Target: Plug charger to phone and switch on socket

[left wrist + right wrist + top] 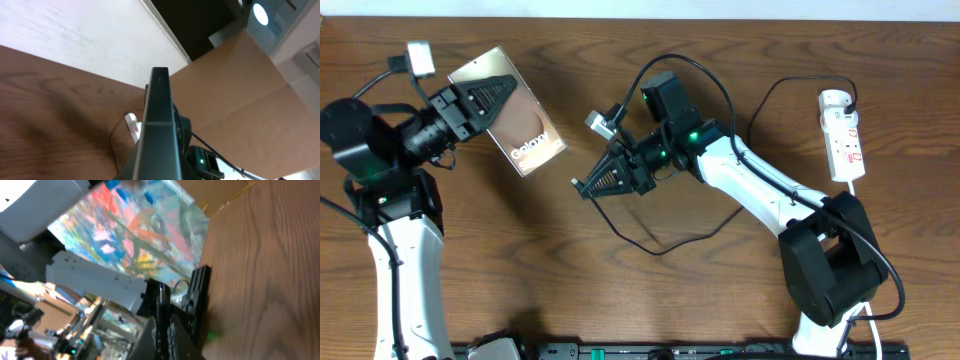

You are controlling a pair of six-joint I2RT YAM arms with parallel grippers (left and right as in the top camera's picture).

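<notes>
The phone point(525, 130), gold-bronze back up with its "Galaxy" lettering showing, is pinched at its upper end in the left claw point(495, 100). Its lettered end juts out free toward the middle of the surface point(650, 310). In the left wrist view it shows as one dark edge point(160, 125) running straight out from the claw.

The charger point(650, 250) trails in a loose loop behind the right arm. Its plug tip point(577, 184) pokes from the right claw point(585, 185), which is closed tight on it. The tip sits near the phone's free end but not touching it, a little below it in the overhead view.

The likeliest failure is a missed port. The port is not visible, and the plug and phone do not look to share one line, so a straight push could scrape the edge or twist the plug in its narrow grip. A hard push could also slide the phone in the left claw, since it is held at one end only.

The slack loop could catch the right arm. The socket point(844, 140) lies well apart at the far right.
</notes>
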